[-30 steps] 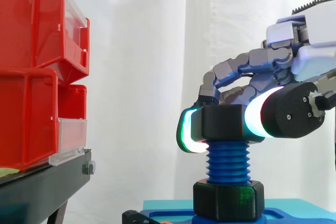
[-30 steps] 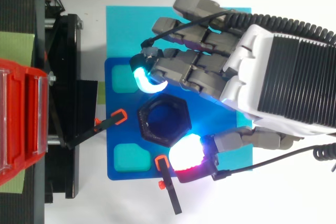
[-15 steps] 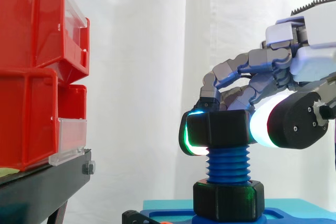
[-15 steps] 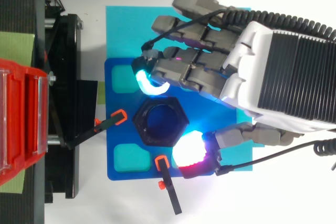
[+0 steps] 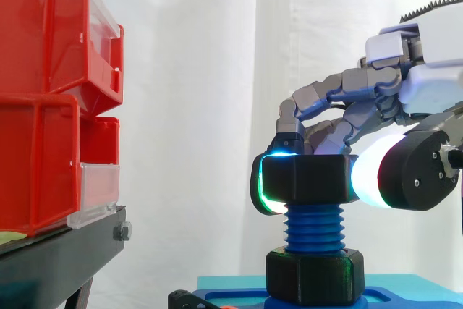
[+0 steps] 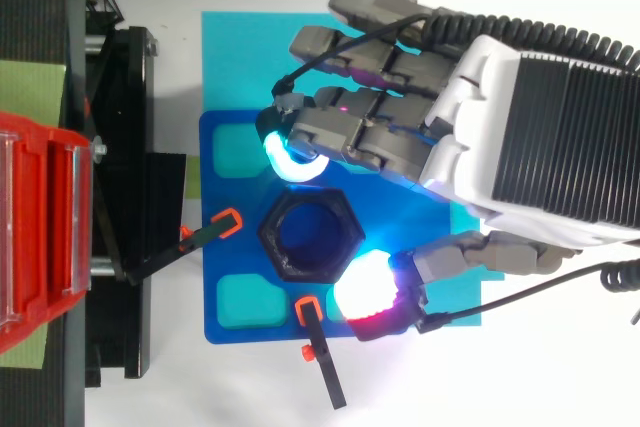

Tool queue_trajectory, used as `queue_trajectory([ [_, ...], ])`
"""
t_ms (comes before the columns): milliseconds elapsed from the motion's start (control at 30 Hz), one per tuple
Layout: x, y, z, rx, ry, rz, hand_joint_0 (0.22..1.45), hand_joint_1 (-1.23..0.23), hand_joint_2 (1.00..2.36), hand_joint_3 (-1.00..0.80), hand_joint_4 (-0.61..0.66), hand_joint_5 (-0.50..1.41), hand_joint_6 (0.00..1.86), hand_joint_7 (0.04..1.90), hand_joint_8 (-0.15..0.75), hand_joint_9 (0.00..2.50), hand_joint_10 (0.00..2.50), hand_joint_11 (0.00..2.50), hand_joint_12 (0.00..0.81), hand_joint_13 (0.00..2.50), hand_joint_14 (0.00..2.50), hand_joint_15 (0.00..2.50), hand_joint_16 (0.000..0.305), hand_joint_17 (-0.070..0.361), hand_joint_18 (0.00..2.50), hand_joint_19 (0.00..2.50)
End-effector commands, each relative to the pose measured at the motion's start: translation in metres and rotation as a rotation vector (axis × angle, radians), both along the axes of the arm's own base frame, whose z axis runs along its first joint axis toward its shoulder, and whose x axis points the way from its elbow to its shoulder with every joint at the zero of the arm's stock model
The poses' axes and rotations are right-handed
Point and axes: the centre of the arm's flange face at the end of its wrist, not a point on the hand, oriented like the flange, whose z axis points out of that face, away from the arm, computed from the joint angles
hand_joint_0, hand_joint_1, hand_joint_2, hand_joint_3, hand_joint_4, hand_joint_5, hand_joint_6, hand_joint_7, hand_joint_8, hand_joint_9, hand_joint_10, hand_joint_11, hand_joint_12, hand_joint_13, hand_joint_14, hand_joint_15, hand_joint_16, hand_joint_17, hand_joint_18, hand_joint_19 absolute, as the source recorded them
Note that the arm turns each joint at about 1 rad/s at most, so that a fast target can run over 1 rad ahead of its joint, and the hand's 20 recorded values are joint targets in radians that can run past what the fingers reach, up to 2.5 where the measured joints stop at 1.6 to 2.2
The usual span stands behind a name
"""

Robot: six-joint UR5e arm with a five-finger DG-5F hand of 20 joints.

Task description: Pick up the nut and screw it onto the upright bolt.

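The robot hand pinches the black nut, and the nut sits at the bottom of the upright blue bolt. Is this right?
One thing is wrong. The robot hand does pinch the black nut, but the nut sits at the top of the upright blue bolt. The side view shows bare thread below it.

backdrop: white curtain (image 5: 217,106) | left: red bins (image 5: 51,99) | black stand (image 5: 58,258)

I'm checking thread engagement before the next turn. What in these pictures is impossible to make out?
Side view: how far the bolt reaches inside the nut; the nut's wall hides it.
Top view: the bolt's threads below the nut; the nut covers them.
Side view: the blue base plate, cut off by the bottom edge.
Side view: the robot hand, its wrist end cut off by the right edge.
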Motion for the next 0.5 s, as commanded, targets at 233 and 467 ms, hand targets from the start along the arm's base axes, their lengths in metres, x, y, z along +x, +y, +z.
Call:
queue_trajectory([
  [233,0.0,-0.006,0.0,0.0,0.001,0.0,0.38,-0.56,1.0,-0.5,0.28,-0.21,0.5,0.87,0.283,0.52,0.0,0.0,0.35,0.41,0.0,0.0,0.044,0.099,0.17,0.0],
  [467,0.0,-0.011,0.0,0.0,0.004,0.011,0.34,-0.54,1.0,-0.5,0.22,-0.24,0.5,0.7,0.274,0.41,0.0,0.0,0.367,0.33,0.0,0.0,0.051,0.115,0.12,0.0],
])
